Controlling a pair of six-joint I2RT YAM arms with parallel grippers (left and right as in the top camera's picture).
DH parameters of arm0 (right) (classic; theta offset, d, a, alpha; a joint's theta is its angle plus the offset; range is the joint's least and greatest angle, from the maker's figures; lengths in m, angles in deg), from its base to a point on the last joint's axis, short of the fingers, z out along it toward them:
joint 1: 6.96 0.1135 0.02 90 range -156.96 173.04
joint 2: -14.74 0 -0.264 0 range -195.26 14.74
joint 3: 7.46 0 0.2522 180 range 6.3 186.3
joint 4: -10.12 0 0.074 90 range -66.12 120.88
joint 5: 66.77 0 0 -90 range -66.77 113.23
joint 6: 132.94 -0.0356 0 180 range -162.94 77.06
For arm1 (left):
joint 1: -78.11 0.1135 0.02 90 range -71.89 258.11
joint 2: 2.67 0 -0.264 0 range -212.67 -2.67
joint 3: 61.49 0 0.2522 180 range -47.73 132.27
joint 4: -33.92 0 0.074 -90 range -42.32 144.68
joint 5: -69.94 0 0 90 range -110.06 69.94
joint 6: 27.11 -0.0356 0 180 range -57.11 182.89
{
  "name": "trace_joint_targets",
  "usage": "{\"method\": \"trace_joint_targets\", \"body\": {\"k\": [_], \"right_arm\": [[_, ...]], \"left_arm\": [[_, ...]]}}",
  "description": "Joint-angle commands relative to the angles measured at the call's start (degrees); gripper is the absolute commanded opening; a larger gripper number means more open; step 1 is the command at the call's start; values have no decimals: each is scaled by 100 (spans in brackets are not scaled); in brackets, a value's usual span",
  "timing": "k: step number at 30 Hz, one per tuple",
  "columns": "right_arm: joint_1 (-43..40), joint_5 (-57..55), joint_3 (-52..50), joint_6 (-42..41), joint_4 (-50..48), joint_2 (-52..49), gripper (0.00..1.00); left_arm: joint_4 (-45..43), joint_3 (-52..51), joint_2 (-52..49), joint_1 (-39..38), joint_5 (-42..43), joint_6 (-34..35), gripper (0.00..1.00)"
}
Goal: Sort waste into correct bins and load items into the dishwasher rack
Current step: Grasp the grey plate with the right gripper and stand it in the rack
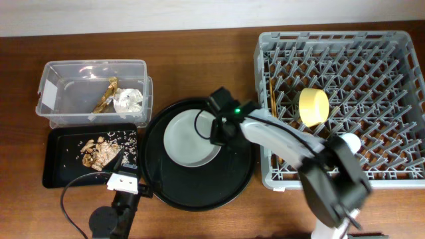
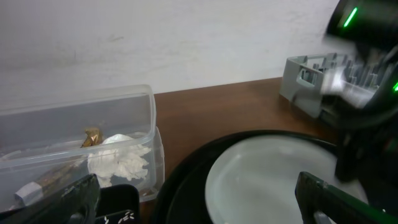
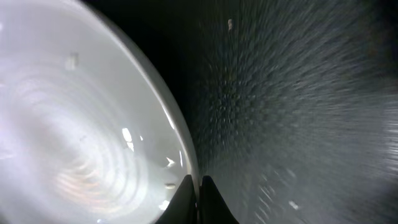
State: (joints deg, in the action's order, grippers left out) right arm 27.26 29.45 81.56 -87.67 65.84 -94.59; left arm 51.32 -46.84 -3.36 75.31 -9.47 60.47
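My right gripper [image 3: 198, 198] has its fingers drawn almost together, pinching the right rim of the grey-green plate [image 1: 188, 138]. The plate is being lifted off the round black tray [image 1: 156, 179] on the table [image 1: 199, 66]. My left gripper [image 2: 196, 190] hangs with its fingers spread wide, beside the flat black tray [image 1: 56, 169] of food scraps [image 1: 98, 153]. The yellow bowl [image 1: 313, 106] sits in the rack [image 1: 398, 53].
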Motion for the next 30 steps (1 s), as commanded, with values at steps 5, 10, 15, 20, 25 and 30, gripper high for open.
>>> {"method": "trace_joint_targets", "body": {"k": [5,10,15,20,25,30], "right_arm": [[-378,-4815,39,2026,175,3318,4],[-1270,-7075,39,2529,-426,3152,4],[-1615,-7152,39,3971,-1978,2124,4],[-1657,-7656,39,4951,-3099,1172,4],[-1650,-7823,39,5539,-3530,435,4],[-1421,-7897,39,5661,-3392,396,43]], "left_arm": [[-4,-37,17,20,57,-70,99],[-4,-37,17,20,59,-68,99],[-4,-37,17,20,59,-70,99],[-4,-37,17,20,59,-68,99],[-4,-37,17,20,59,-70,99],[-4,-37,17,20,59,-70,99]]}}
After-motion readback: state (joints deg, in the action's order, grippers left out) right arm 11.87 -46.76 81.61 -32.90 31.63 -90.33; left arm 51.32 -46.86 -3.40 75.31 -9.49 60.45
